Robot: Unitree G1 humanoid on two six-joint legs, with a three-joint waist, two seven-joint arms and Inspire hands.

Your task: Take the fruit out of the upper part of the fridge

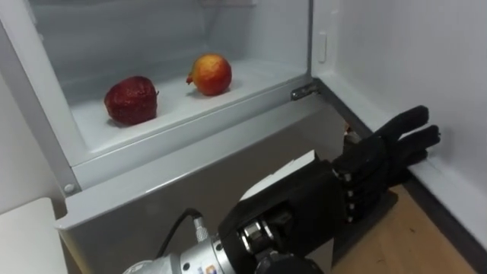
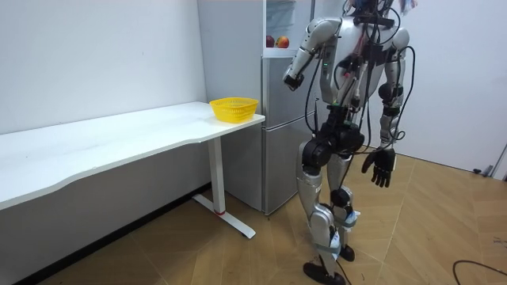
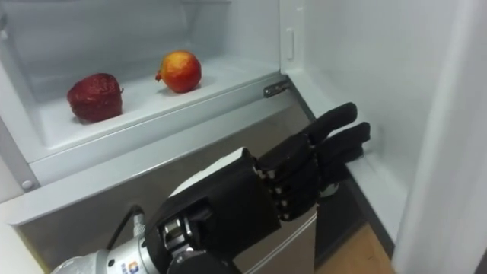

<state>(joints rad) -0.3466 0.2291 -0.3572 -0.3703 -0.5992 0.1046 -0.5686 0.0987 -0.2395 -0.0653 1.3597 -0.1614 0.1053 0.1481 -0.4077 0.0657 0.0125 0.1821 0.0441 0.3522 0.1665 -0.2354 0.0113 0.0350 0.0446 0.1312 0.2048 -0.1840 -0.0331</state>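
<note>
Left eye view: my left hand (image 1: 364, 161) is flat-open and empty; red-yellow apple (image 1: 211, 74) sits at its ten o'clock.

Head stereo pair sits close in front of the open upper fridge compartment (image 1: 152, 38), looking down at its shelf (image 1: 251, 80), both eyes sharing that shelf from slightly offset spots; room camera stands well back, side-on, taking in robot, fridge (image 2: 281, 150) and white table (image 2: 119, 134).
</note>
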